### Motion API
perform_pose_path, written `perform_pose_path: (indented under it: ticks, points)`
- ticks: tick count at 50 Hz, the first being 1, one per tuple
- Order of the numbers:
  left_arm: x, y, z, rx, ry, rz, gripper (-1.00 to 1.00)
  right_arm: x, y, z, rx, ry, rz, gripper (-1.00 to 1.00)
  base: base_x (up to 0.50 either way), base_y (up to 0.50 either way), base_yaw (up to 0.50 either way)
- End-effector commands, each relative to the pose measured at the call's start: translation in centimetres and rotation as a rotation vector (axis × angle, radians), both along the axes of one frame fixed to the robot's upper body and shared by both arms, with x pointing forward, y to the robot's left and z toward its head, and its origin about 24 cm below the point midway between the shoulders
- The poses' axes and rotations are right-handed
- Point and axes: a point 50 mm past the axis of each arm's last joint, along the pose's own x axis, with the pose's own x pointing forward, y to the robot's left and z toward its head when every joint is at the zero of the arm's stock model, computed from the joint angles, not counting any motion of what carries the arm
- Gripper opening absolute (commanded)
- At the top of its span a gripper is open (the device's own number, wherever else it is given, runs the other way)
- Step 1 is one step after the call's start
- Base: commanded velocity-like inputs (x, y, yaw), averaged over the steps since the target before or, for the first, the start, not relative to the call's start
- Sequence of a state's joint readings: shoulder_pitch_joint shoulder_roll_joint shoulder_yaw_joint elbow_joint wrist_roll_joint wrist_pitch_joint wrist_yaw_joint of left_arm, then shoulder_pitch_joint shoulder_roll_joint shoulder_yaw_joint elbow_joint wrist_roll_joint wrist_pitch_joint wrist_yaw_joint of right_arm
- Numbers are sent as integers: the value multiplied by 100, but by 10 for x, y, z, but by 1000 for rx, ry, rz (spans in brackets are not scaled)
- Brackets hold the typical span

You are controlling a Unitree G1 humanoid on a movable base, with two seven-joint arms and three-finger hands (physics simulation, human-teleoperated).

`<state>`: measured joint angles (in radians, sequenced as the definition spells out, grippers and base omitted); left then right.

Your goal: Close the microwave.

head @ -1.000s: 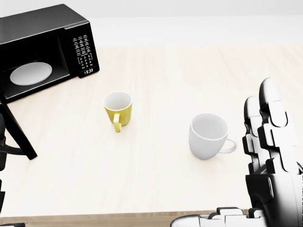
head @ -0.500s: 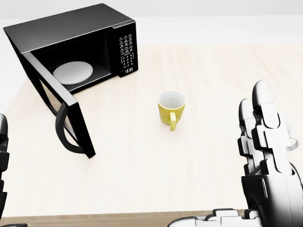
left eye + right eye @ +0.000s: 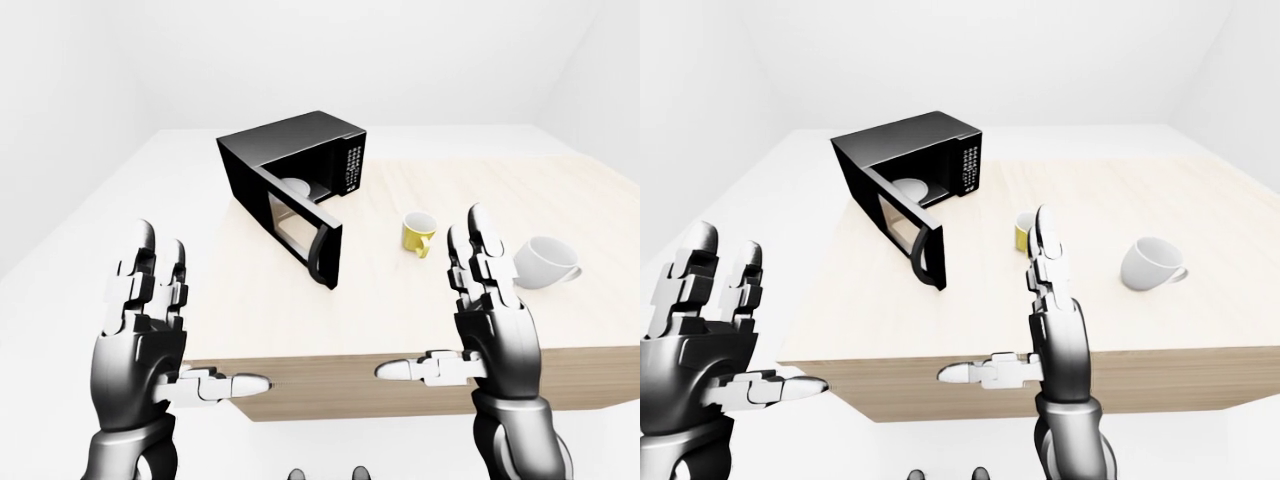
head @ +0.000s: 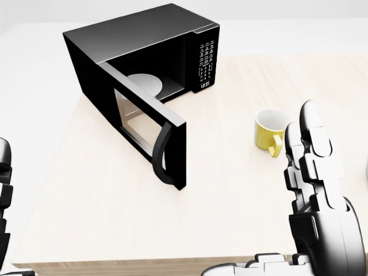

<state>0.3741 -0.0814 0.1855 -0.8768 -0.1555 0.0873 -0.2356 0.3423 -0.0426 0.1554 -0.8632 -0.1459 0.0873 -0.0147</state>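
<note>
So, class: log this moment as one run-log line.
microwave: door wide open | yellow mug: right of door | left hand: open, empty | right hand: open, empty

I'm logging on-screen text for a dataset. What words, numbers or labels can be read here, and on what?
Microwave control panel: rows of white button markings, too small to read.
Small white digits at the panel's bottom edge: a clock-like display, too blurred to read.
Yellow mug, white mug, table: no text.
</note>
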Motion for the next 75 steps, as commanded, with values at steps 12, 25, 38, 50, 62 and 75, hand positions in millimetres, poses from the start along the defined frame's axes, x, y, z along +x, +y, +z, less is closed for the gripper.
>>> perform_pose_path:
  ticks: [12,25,38,50,62,75]
  points:
    - [1,-1,-1,2,4,-1,100,3,1,-4,0,17,6,100,0,50,0]
    - [2,-1,-3,4,14,-3,100,3,3,-6,0,24,13,100,0,50,0]
    - [3,-1,-4,-11,15,-5,100,6,3,-6,7,21,-12,100,0,37,0]
    - [0,-3,0,-3,5,-17,100,6,4,-5,10,10,-25,100,0,0,0]
    - [1,-3,-2,1,13,-16,100,3,2,-2,28,6,-6,100,33,5,0]
    - [1,-3,-2,2,10,-15,100,4,3,-3,25,8,-4,100,50,8,0]
